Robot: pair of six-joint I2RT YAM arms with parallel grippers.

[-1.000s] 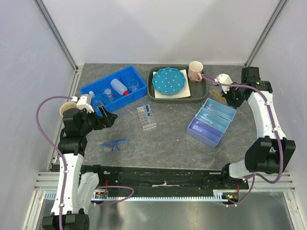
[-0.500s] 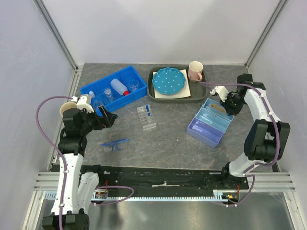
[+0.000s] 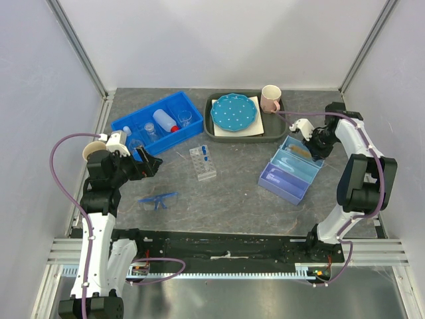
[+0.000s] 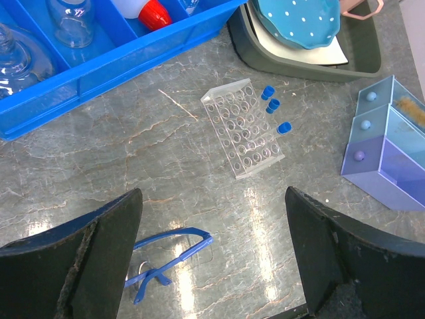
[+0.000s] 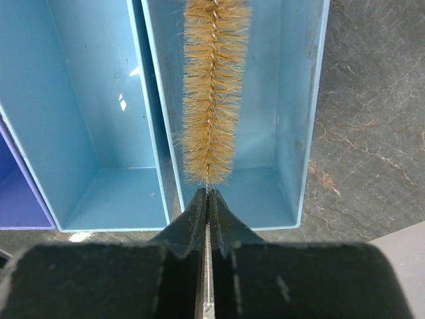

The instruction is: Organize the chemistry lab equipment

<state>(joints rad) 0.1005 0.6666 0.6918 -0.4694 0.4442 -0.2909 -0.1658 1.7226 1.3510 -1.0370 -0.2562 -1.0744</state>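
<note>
Now moved over the light-blue tray, the right hand is pinching a light, bendy brush by its wire stem, while the left hand is gaping empty.

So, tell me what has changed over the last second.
The right hand moved almost straight down and now holds the tan bristle brush by its wire stem over the light-blue plastic tray's end compartment. The open left hand, blue safety glasses and clear test-tube rack stayed put.
</note>
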